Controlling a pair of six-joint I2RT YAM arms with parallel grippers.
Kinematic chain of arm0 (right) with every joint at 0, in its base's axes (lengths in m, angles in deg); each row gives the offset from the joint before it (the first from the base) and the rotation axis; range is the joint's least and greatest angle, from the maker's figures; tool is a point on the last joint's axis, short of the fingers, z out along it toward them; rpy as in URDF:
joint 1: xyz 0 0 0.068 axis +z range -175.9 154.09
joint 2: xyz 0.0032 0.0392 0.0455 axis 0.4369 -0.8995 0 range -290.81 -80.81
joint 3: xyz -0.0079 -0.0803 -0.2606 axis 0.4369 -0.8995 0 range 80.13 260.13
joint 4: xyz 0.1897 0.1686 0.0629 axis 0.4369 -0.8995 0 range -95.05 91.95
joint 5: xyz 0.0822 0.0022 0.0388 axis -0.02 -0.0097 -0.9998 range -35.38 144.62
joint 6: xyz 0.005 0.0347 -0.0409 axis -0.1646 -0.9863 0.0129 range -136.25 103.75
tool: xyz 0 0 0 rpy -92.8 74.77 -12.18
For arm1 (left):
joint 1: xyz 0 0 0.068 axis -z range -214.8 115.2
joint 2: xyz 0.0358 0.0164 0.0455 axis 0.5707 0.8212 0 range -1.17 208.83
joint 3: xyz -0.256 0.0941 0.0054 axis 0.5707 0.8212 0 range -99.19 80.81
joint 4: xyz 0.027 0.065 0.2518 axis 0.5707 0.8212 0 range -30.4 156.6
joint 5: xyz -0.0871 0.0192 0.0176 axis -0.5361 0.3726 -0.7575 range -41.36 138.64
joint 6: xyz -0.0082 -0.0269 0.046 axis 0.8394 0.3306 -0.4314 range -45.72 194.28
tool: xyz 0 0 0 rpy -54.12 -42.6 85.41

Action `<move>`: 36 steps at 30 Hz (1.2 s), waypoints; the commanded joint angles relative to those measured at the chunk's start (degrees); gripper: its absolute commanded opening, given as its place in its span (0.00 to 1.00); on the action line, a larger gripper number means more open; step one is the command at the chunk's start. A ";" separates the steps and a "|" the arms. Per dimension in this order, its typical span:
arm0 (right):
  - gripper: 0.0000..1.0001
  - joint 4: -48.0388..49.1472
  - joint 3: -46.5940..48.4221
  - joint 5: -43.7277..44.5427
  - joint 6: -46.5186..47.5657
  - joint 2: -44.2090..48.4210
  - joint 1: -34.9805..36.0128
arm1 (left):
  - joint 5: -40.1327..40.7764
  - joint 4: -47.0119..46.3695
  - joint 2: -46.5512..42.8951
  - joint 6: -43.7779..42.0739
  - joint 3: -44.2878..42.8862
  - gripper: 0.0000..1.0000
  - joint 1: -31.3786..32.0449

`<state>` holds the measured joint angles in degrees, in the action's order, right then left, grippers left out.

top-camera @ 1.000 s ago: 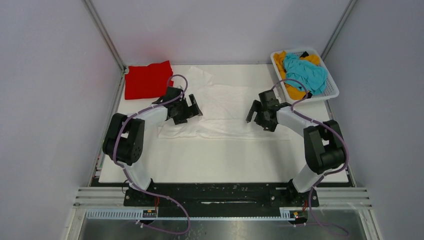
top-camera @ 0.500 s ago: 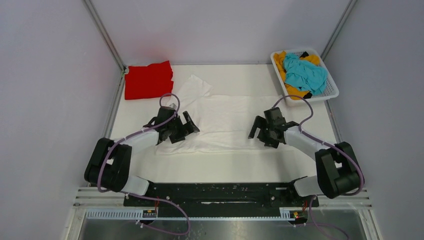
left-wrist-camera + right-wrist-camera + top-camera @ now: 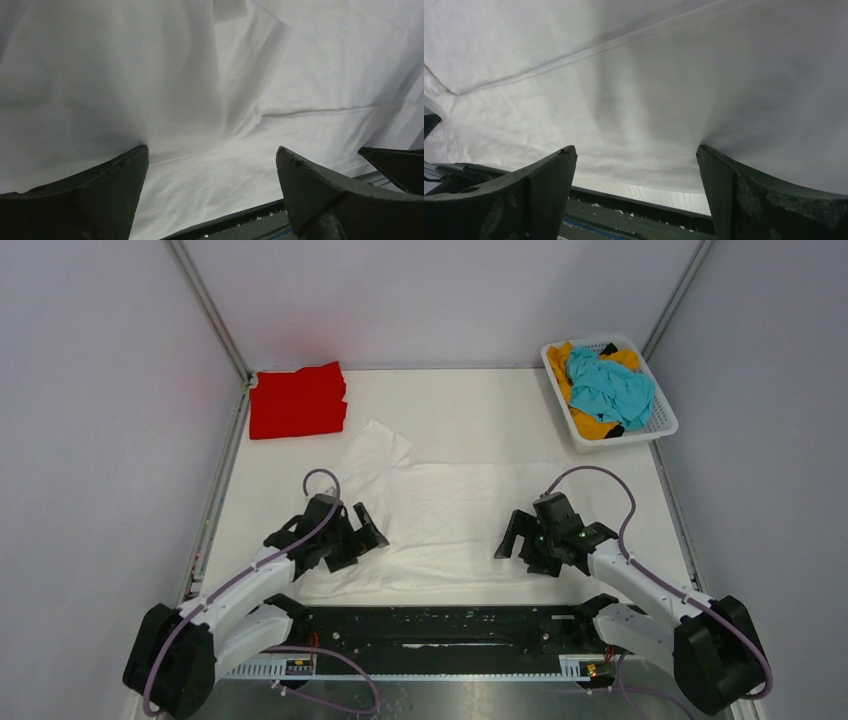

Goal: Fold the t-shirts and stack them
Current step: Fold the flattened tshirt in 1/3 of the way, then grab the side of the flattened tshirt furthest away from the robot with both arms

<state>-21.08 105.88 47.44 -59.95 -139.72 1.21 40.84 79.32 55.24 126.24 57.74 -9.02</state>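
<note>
Now both arms have drawn back to the near edge, the left gripper [image 3: 362, 543] and right gripper [image 3: 518, 545] spread wide, gripping nothing, their tips pressing the white t-shirt [image 3: 440, 505], which has slid nearer with them, seemingly smoothed for folding.

Folded shirt [image 3: 297, 400] back left, basket [image 3: 630, 435] (shirts [image 3: 610, 386] inside) back right

The teal shirt [image 3: 610, 388] hides most of the orange-yellow shirt [image 3: 590, 426].

White table [image 3: 450, 400] enclosed by plain grey walls [image 3: 430, 300].
</note>
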 commanded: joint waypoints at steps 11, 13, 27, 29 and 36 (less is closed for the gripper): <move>1.00 -4.58 7.17 14.37 1.82 12.07 1.10 | 12.03 6.19 -3.53 -8.25 -16.89 0.99 0.42; 0.99 -3.95 8.85 18.66 2.38 12.22 1.10 | 14.87 5.41 1.23 -10.97 -22.65 0.99 -0.27; 1.00 -1.38 11.44 30.98 5.32 7.12 -1.25 | 19.36 19.86 64.18 -27.04 -84.62 0.97 -10.35; 1.00 -0.60 11.44 29.66 5.47 5.86 -2.24 | 18.93 25.41 73.13 -28.72 -97.38 0.94 -10.75; 0.99 1.48 11.85 23.63 5.71 0.56 -4.73 | 15.02 23.73 85.52 -31.03 -110.65 0.94 -12.13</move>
<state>-21.99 116.29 73.49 -55.03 -136.73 -2.31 58.35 102.34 139.87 97.96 -49.77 -20.21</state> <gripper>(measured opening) 0.993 0.937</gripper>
